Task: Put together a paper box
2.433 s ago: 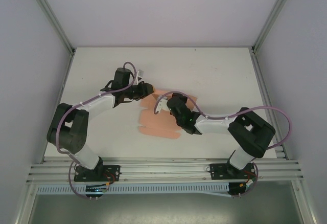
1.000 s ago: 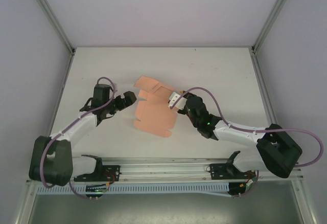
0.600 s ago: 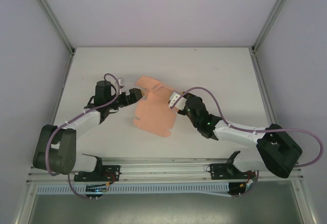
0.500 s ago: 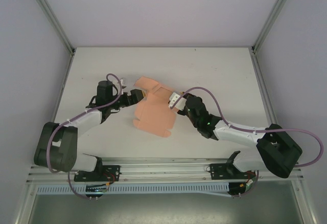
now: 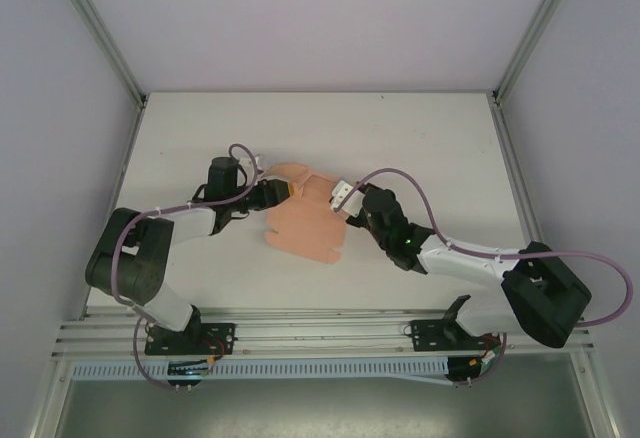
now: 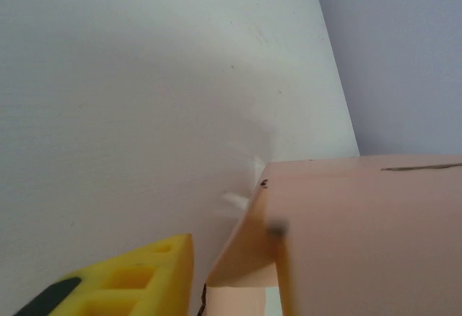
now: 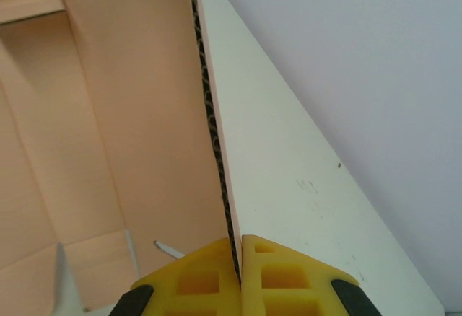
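Since a second ago the left arm (image 5: 150,243) has swung in toward the middle. It has carried the left gripper (image 5: 280,192) from bare table beside the sheet up to the sheet's far-left flap. The right arm (image 5: 470,258) has kept its place.

The white table (image 5: 420,138) carries the paper box (image 5: 305,220), a salmon-pink die-cut sheet lying not yet closed at the table's middle, between the two arms. Much of it is raised. Its far flap looks lifted off the surface, though the overhead view is too coarse to be sure how far.

The right gripper (image 5: 347,208) sits at the sheet's right edge. From the right wrist, its two yellow fingers (image 7: 195,276) are pressed together with the fluted edge of the card (image 7: 130,114) running straight down into the seam between them, so it is pinching the paper box.

From the left wrist, one yellow finger (image 6: 137,280) shows at the bottom, just beside a raised pink panel (image 6: 361,237) whose corner stands over the table (image 6: 130,78). The left gripper is partly open and closing, not yet nipping the flap.
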Tool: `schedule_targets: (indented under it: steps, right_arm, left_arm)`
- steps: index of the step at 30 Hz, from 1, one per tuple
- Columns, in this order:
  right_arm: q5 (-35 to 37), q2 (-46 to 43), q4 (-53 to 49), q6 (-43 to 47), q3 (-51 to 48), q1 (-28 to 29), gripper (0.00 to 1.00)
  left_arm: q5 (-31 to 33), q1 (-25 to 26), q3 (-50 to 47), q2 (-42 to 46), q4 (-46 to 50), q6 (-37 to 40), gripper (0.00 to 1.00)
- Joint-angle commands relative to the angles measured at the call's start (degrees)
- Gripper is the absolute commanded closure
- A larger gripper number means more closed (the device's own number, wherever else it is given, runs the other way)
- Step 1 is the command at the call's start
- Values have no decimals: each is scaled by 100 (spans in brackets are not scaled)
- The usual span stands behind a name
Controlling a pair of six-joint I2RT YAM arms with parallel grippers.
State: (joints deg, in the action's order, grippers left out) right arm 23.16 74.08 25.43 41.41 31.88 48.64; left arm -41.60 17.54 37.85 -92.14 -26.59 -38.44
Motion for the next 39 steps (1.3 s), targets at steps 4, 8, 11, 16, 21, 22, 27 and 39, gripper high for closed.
schedule_targets:
  steps: [4, 8, 11, 16, 21, 22, 27, 39]
  right_arm:
    - [-145, -51, 242, -254, 152, 73, 100]
    - [-33, -74, 187, -146, 152, 75, 100]
    - [53, -95, 79, 16, 187, 61, 100]
    - [119, -97, -536, 342, 407, -70, 100]
    - [172, 65, -1367, 654, 779, -235, 100]
    - [200, 116, -1394, 727, 816, -246, 100]
    - [309, 410, -1292, 1155, 975, -254, 100]
    - [101, 563, -1355, 1425, 952, -68, 100]
  left_arm:
    - [205, 86, 44, 26, -31, 23, 77]
    - [393, 83, -40, 251, 260, 138, 76]
    - [547, 85, -166, 570, 540, 303, 57]
    - [1248, 90, -446, 1400, 1469, 485, 16]
    - [2124, 75, -680, 2655, 2766, 494, 1]
    - [2328, 69, -645, 2877, 3069, 489, 1]
    - [3590, -181, -334, 3423, 4107, 334, 1]
    - [2457, -1033, 1337, 1240, 3568, 846, 1]
